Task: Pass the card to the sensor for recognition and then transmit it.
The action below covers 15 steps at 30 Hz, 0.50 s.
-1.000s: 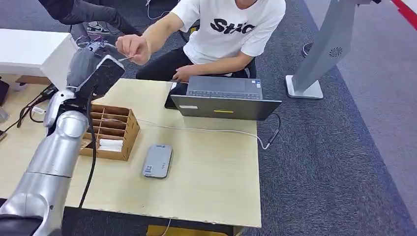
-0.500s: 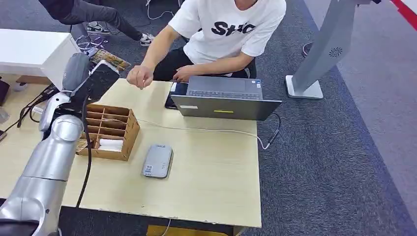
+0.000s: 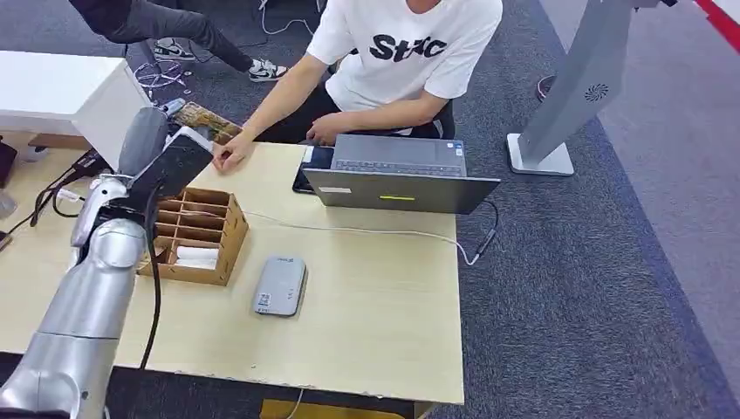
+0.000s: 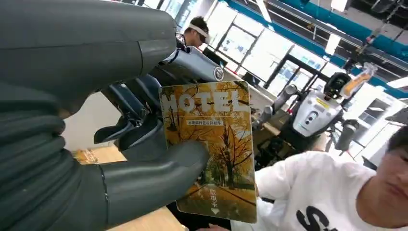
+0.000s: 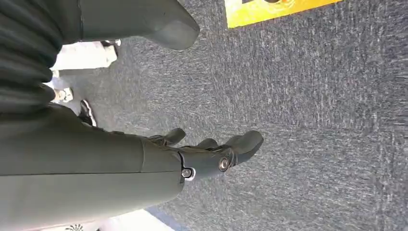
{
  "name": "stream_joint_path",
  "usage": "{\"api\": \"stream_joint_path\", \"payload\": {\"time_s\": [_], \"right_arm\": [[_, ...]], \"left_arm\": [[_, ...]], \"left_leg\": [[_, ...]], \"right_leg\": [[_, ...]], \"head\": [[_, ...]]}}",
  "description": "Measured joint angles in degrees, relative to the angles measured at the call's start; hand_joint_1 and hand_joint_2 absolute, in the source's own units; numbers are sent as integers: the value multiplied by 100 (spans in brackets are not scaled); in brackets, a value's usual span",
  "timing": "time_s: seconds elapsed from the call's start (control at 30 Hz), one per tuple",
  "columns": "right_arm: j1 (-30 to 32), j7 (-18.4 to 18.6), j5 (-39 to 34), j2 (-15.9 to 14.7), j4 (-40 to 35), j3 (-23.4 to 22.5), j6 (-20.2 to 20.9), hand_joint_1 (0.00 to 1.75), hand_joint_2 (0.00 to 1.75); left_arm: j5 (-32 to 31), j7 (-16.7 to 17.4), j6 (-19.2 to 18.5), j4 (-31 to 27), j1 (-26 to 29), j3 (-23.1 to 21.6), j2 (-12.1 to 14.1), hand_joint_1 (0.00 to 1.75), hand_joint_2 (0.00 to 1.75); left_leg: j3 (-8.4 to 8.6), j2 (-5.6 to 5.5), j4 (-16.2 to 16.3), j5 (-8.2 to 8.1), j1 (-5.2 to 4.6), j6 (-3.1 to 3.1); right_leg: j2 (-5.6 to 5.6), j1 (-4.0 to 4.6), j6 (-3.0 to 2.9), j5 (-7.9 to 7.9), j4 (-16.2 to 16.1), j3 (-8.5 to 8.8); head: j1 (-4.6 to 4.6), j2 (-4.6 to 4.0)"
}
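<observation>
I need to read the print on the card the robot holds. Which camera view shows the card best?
The left wrist view: the card faces the camera, with HOTEL and an autumn-tree picture legible, pinched by the left hand. The head view shows a small patterned slice of it beyond the raised hand. The right wrist view shows carpet.

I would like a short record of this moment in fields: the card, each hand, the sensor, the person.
card: yellow HOTEL card, held up above the table's far left edge
left hand: left hand grips the card, thumb on its face
right hand: right hand hangs over carpet, holds nothing
sensor: grey reader flat on table, beside wooden box
person: seated behind laptop, one hand on table edge
</observation>
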Motion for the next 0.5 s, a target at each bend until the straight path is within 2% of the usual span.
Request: {"api": "stream_joint_path", "payload": {"time_s": [0.23, 0.33, 0.5], "right_arm": [[3, -9, -35, 0, 0, 0, -4, 0, 175], [5, -31, -101, 0, 0, -7, -22, 0, 175], [7, -35, -151, 20, 0, -48, -44, 0, 175]], "left_arm": [[64, -64, -112, -265, 113, -79, 52, 175, 175], [171, -68, -322, -650, 308, -228, 109, 175, 175], [247, 129, -629, -1268, 716, -649, 304, 175, 175]], "left_leg": [[1, 0, 0, 1, 0, -1], [1, 0, -1, 1, 0, -1], [0, 0, -3, 0, 0, -1]], "right_leg": [[0, 0, -1, 1, 0, 0], [0, 0, -1, 1, 0, 0], [0, 0, 0, -1, 0, 0]], "head": [[-2, 0], [0, 0], [0, 0]]}}
